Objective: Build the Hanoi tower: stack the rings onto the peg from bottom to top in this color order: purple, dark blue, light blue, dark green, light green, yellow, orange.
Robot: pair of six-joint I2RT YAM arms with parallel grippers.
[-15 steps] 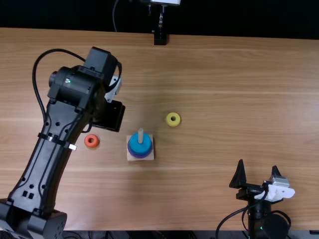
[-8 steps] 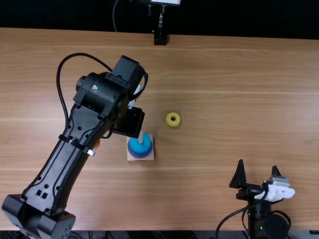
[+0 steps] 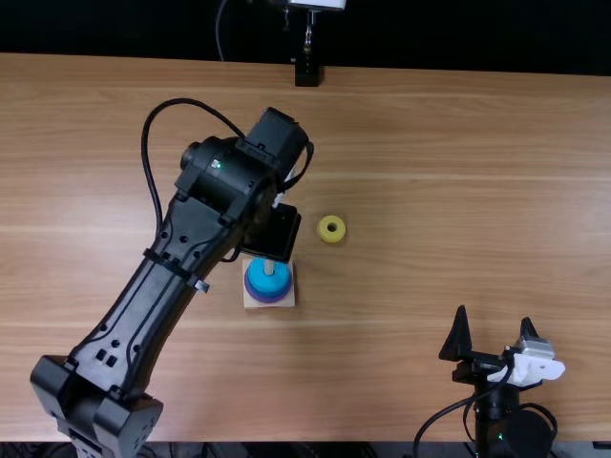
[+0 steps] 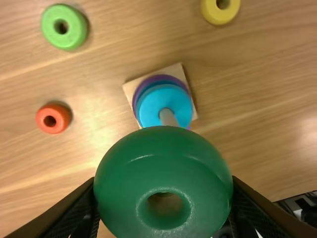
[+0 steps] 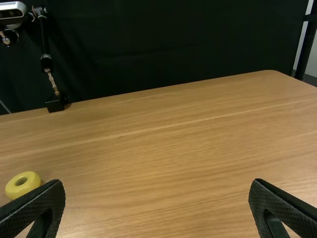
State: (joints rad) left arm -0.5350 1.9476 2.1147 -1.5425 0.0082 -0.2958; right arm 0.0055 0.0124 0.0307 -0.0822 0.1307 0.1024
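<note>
"Where's the left gripper?"

"Just beyond the peg, seen from above. It's clamped on the dark green ring, one finger on each side."

"Is that ring on the peg?"

"No, it's off it, and the ring's hole shows the counter, not the peg."

"What does the peg carry?"

"Purple ring lowest, dark blue ring above that, light blue ring on top, with the peg's end poking up through it."

"And the loose ones?"

"The yellow ring lies beyond the peg and to its right. The light green ring and orange ring lie on the counter too, both apart from the peg."

"The right gripper?"

"Well to the right of the peg and nearer the near edge. Its fingers stand apart, with nothing between them."
</note>
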